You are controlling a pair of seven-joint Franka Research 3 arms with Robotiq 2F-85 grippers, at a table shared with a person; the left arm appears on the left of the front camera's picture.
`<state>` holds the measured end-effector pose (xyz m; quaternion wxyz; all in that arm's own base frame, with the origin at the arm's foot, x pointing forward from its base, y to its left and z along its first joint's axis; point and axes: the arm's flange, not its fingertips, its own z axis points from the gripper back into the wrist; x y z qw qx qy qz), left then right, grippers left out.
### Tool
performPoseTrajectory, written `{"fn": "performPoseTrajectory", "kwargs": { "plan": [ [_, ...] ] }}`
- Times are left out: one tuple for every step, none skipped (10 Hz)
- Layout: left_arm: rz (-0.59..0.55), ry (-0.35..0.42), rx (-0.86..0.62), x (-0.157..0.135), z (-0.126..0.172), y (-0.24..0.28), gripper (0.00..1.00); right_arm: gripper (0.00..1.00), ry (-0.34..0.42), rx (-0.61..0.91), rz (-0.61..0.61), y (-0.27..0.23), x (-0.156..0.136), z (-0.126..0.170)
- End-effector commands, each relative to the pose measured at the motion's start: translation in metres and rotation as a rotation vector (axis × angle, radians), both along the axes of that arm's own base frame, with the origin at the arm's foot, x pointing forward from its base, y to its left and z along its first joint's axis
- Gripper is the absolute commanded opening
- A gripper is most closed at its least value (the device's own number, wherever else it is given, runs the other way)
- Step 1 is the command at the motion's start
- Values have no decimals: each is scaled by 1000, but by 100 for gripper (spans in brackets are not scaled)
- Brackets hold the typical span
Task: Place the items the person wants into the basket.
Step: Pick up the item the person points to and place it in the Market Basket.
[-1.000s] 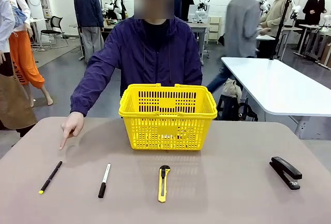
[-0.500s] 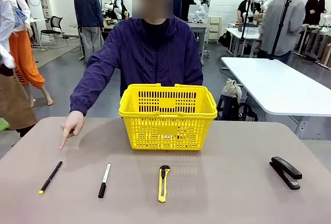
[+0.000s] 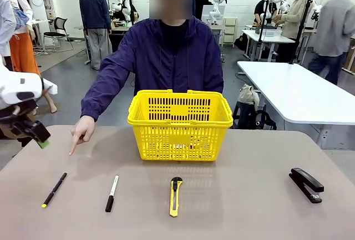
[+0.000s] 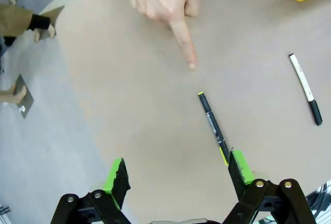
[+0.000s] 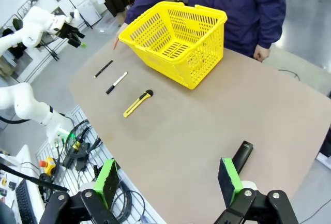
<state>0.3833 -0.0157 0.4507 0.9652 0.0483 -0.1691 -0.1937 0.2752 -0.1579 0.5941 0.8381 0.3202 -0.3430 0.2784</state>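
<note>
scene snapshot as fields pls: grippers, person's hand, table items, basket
left gripper: open, empty, above the pen at the left side of the table
right gripper: open, empty, raised over the stapler side
person's hand: index finger pointing toward the pen, not touching it
row, left to right: pen, marker, utility knife, stapler
basket: upright, behind the utility knife

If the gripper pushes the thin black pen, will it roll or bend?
The pen looks round and slim, so a sideways nudge would probably roll it. It appears rigid and light, so it is unlikely to bend.
</note>
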Motion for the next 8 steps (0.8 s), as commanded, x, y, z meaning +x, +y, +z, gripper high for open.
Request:
{"fn": "performPoseTrajectory", "kwargs": {
  "plan": [
    [24,34,-48,-2,-28,-6,100,100,2,10,1,0,1,0],
    [37,52,-59,1,-28,-4,100,100,2,10,1,0,1,0],
    [40,75,-67,2,-26,-2,100,100,2,10,1,0,1,0],
    [21,52,-22,9,-26,-6,100,100,2,10,1,0,1,0],
    [21,52,-22,9,-26,-6,100,100,2,10,1,0,1,0],
    [21,52,-22,9,-26,-6,100,100,2,10,1,0,1,0],
    [21,52,-22,9,-26,-6,100,100,2,10,1,0,1,0],
    [21,52,-22,9,-26,-6,100,100,2,10,1,0,1,0]
  ]
}}
